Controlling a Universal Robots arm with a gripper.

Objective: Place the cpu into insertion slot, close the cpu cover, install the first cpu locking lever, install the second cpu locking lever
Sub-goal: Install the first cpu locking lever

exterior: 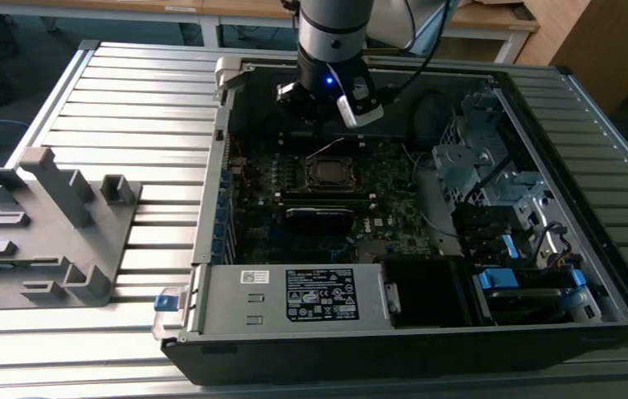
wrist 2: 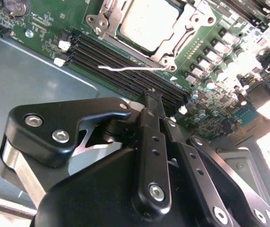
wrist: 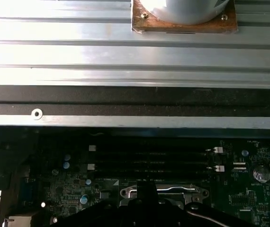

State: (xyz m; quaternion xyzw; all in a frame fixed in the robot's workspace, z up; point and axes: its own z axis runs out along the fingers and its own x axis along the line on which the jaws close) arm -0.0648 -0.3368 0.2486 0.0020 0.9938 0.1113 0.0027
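Far to the exterior view's left of the insertion slot (exterior: 306, 172), a grey moulded fixture (exterior: 53, 224) sits on the slatted metal table (exterior: 136, 108). Nearer the slot on that side is the side wall of the open computer case (exterior: 208, 208). The labelled power supply (exterior: 291, 295) lies on the near side of the slot. The slot itself sits mid-board. In the second wrist view the cpu (wrist 2: 149, 21) is seated in it, dull grey top up. The cpu cover (wrist 2: 189, 21) lies flat around the chip, which shows through its window. One thin wire locking lever (wrist 2: 125, 69) stands free beside the slot, crossing the long black memory slots (wrist 2: 121, 61) and not latched down. The gripper (exterior: 323, 120) hangs over the board just beyond the slot, apart from it. Its black fingers (wrist 2: 149, 137) are pressed together with nothing pinched between them, and their tips are near the lever but not touching it. To the exterior view's right of the slot stand a silver drive cage (exterior: 480, 158) and blue tabs (exterior: 502, 278).
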